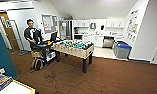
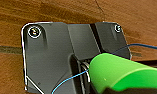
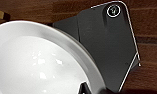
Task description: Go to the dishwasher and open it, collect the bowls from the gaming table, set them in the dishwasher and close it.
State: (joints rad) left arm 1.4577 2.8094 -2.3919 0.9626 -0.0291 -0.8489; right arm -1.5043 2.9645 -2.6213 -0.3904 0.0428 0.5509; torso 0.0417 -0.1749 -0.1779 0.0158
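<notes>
Bowls: bright green plastic bowl (image 2: 119,72) looms close in the left wrist view. It lies side-on, its smooth outer wall turned to the camera. Its rounded end points at the robot's dark wrist plate and its long axis runs away from that plate. Brown wood-look floor (image 2: 69,15) lies beneath, and a thin blue cable (image 2: 69,81) crosses the plate.
Left pincer (image 2: 119,90): a dark edge shows at the bowl's underside. Cannot tell whether it grips.

Right wrist view: a white, glossy round dish (image 3: 39,62), hollow side up and facing the camera, overlaps the dark plate. Right pincer (image 3: 94,90): a dark sliver shows at the dish rim. Cannot tell whether it is spread or closed.

Head view, taking the green-field foosball table (image 1: 74,48) as landmark:
- Its long axis runs slantwise across the brown carpet.
- Brushed stainless-steel dishwasher (image 1: 108,42) sits beyond it under the white kitchen counter on the far wall, front facing the foosball table. Too small to tell if the door is open.
- Grey bin with a blue lid (image 1: 122,50) stands between the foosball table and the far corner, near the dishwasher.
- A person (image 1: 31,33) with a control rig stands just beside its far end.
- Long white-topped gaming table with a pale yellow edge (image 1: 19,88): one corner of this surface shows on the near side, well apart from the foosball table.
</notes>
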